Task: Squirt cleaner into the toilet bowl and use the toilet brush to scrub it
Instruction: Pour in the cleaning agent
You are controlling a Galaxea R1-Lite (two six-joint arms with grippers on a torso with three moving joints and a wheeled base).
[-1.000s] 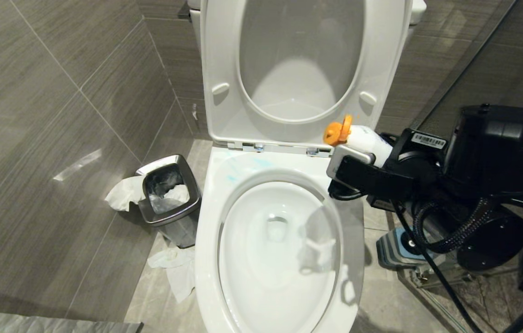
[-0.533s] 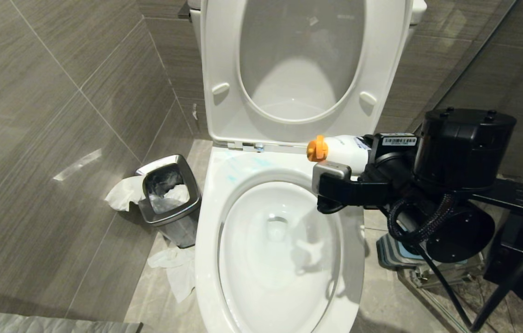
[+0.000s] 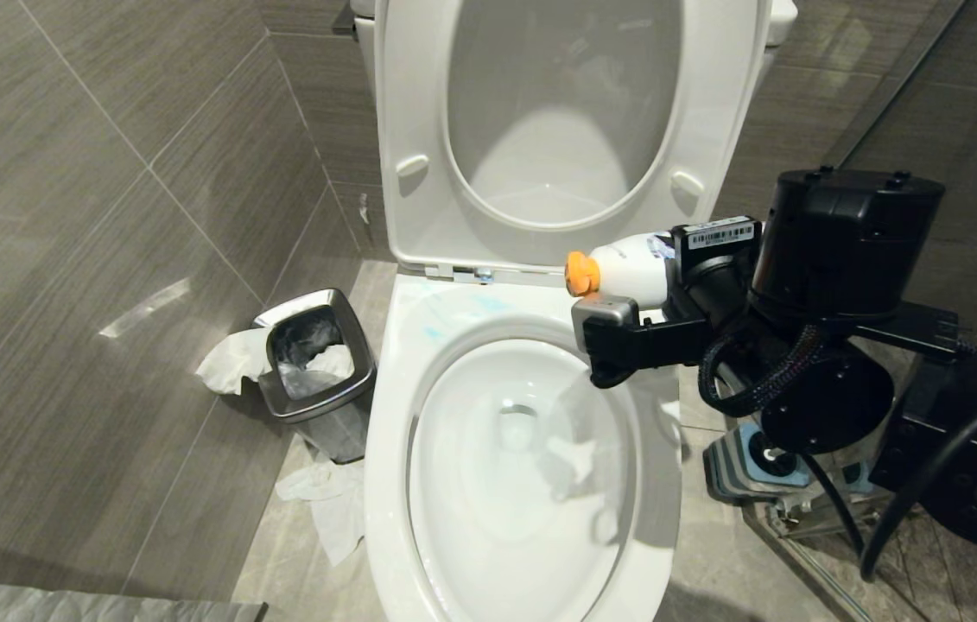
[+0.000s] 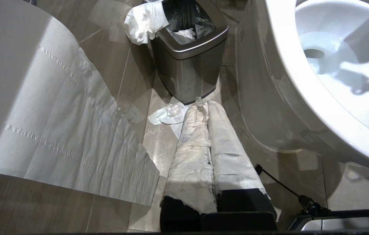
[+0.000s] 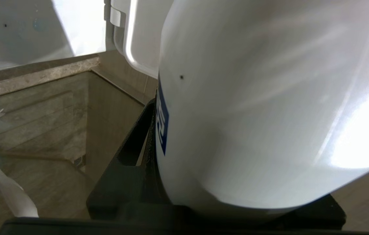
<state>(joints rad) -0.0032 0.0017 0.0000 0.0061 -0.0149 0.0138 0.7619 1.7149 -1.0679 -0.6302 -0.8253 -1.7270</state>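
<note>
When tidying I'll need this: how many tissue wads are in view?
3 wads: one inside the bin, one against its left side, one on the floor before it. Others may be hidden.

The toilet bowl (image 3: 384,484) is white and glossy, its seat and lid raised upright; its basin lies below and to the left of the right claw (image 3: 618,298). Pale blue cleaner (image 3: 462,313) smears the back rim, left of the claw; the white bottle (image 3: 626,268) with orange cap lies level in the claw's grip, cap pointing left over the rim.
</note>
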